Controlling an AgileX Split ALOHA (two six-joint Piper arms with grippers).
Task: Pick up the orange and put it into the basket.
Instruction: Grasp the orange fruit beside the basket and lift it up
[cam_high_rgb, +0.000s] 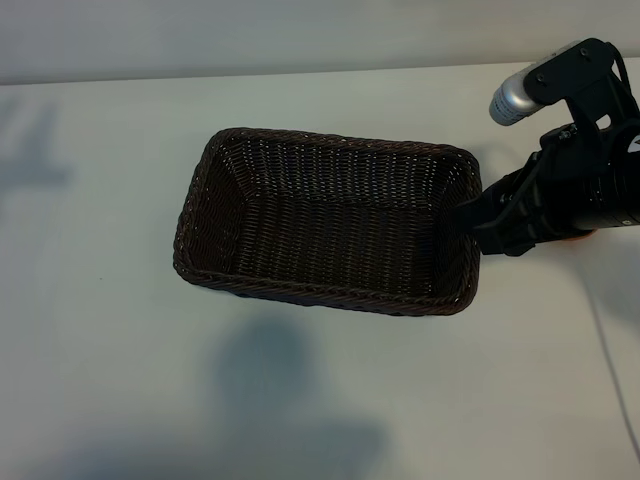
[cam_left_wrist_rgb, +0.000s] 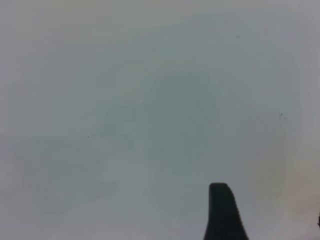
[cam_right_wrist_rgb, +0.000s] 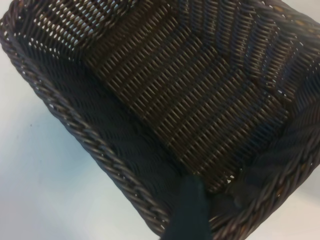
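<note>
The dark-brown woven basket (cam_high_rgb: 200, 215) stands in the middle of the white table with nothing inside it. My right gripper (cam_high_rgb: 480, 218) hangs at the basket's right rim, pointing into it, open with nothing between its fingers. In the right wrist view one dark finger (cam_right_wrist_rgb: 189, 212) stands over the braided rim of the basket (cam_right_wrist_rgb: 75, 125). Of the orange (cam_high_rgb: 580, 236) only a thin bright sliver shows, under the right arm, on the table to the right of the basket. My left gripper (cam_left_wrist_rgb: 270, 220) is open over bare table and outside the exterior view.
The white table (cam_high_rgb: 100, 350) stretches all round the basket. A soft shadow lies on it in front of the basket. A thin cable (cam_high_rgb: 612, 360) runs along the table at the far right.
</note>
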